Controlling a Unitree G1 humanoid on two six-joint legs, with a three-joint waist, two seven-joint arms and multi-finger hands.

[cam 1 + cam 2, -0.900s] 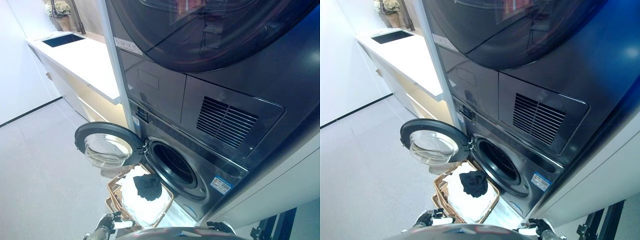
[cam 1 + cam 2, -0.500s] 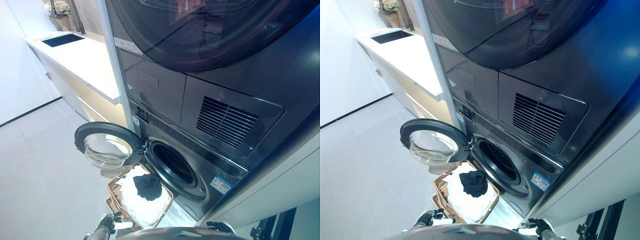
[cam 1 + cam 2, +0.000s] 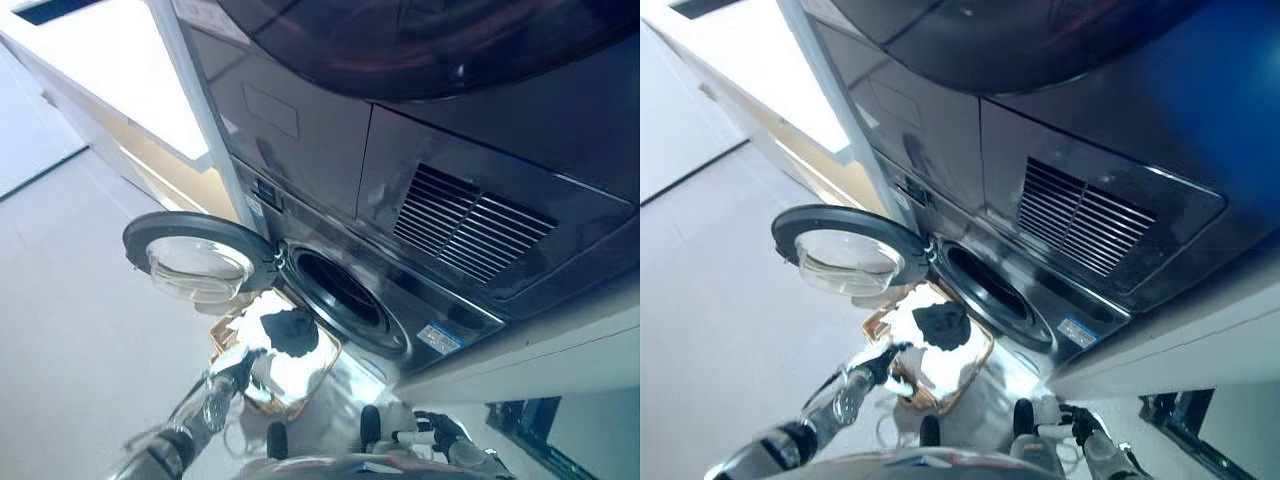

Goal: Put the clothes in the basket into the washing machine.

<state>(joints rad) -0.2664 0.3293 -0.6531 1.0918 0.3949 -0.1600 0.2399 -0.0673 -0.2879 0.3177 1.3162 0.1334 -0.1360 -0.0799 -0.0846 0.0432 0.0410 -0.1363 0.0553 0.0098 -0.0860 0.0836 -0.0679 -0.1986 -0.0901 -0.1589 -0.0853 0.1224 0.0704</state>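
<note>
- Your left hand (image 3: 238, 366) comes in from 7 o'clock and sits at the near-left rim of the basket (image 3: 322, 370). Fingers blur together at the rim; they're spread, but can't tell if they're touching the wicker.
- Washer door (image 3: 196, 262) hangs open at 9 o'clock of the drum opening (image 3: 345, 290), glass bowl facing up, hinge side next to the opening.
- Basket is on the floor (image 3: 70, 330) right below the opening, at its 6–7 o'clock, just beside the washer front.
- Clothes in the basket: white cloth (image 3: 285, 368) fills it; a dark garment (image 3: 293, 331) lies on top at the far end, nearest the drum. Nothing seen inside the drum.
- Washing machine (image 3: 400, 330) is the lower unit; above it a grey panel with a slatted vent (image 3: 470, 225) at 2 o'clock of the opening.
- Small label (image 3: 440, 338) at 4 o'clock of the opening; print too small to read.
- Your right hand (image 3: 1082, 430) is low at 5 o'clock, well apart from the basket. Fingers are spread, nothing in them.
- Views: both eyes show the same things. Right eye shows the right forearm more fully; left eye shows more of the white countertop (image 3: 110, 70) at 11 o'clock.
</note>
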